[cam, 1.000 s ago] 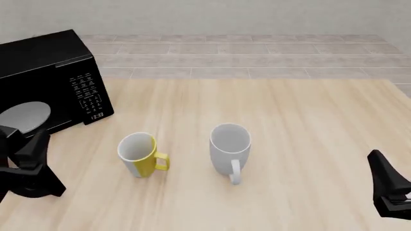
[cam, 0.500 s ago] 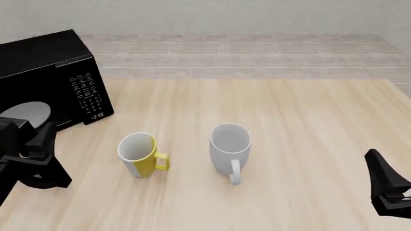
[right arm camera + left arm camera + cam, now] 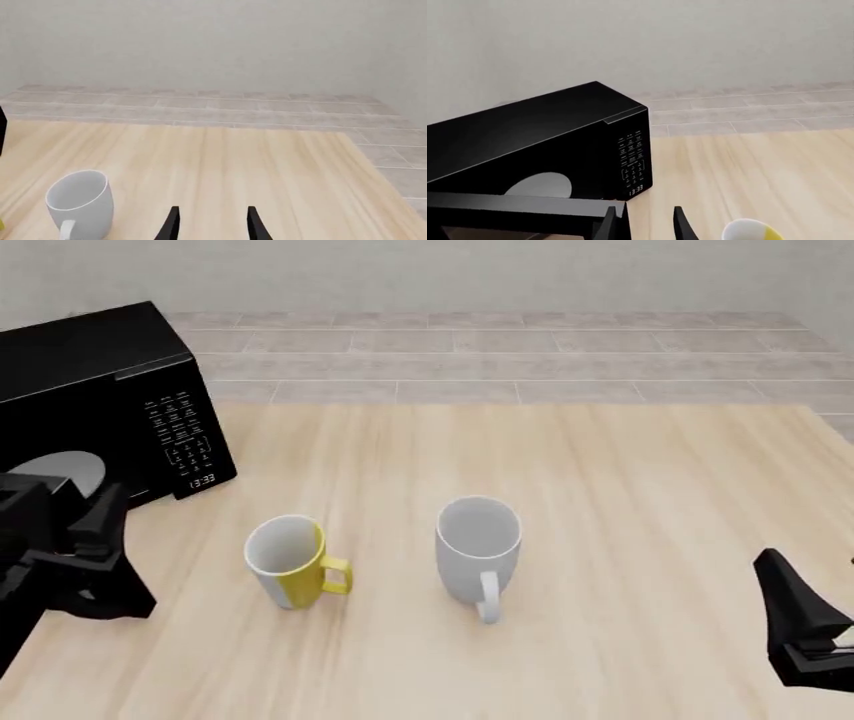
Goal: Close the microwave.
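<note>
Microwave [image 3: 114, 400] sits at the table's [image 3: 601, 500] far left, door [image 3: 514, 214] not yet shut, plate [image 3: 540, 184] visible inside. Left gripper [image 3: 644, 225], jaws spread, is beside the door's free edge; pushing it closed remains. Right gripper [image 3: 210, 222], jaws spread, hangs near right, uninvolved.

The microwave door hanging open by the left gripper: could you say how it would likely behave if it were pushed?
The microwave door looks like a stiff flat slab, so it should swing as one piece rather than flex. Its glossy face may let the left gripper slide. The microwave is much bigger than the yellow mug, so the body probably stays put.
</note>
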Available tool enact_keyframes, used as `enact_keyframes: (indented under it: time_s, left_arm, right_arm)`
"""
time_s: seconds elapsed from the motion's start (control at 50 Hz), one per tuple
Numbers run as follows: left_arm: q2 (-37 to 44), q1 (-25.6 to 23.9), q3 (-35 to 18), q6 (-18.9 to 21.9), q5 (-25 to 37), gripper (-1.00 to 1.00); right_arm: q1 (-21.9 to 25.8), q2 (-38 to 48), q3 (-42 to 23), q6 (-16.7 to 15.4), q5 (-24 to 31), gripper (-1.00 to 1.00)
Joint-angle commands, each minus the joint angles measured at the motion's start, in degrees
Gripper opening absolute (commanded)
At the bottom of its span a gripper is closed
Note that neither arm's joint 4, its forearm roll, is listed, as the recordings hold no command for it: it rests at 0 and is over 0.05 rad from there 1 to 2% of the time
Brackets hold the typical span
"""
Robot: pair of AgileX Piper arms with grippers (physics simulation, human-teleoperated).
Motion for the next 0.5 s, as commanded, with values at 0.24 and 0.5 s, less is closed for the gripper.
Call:
enact_keyframes:
  time_s: [0.24, 0.5]
  left_arm:
    - [11.9, 2.6, 1.2, 2.3, -6.1, 1.00]
    - [11.9, 2.7, 1.2, 2.4, -6.3, 1.00]
  right_arm:
    - [0.1, 0.7, 0.0, -0.8, -0.8, 1.00]
    - [0.4, 1.1, 0.0, -0.4, -1.4, 1.00]
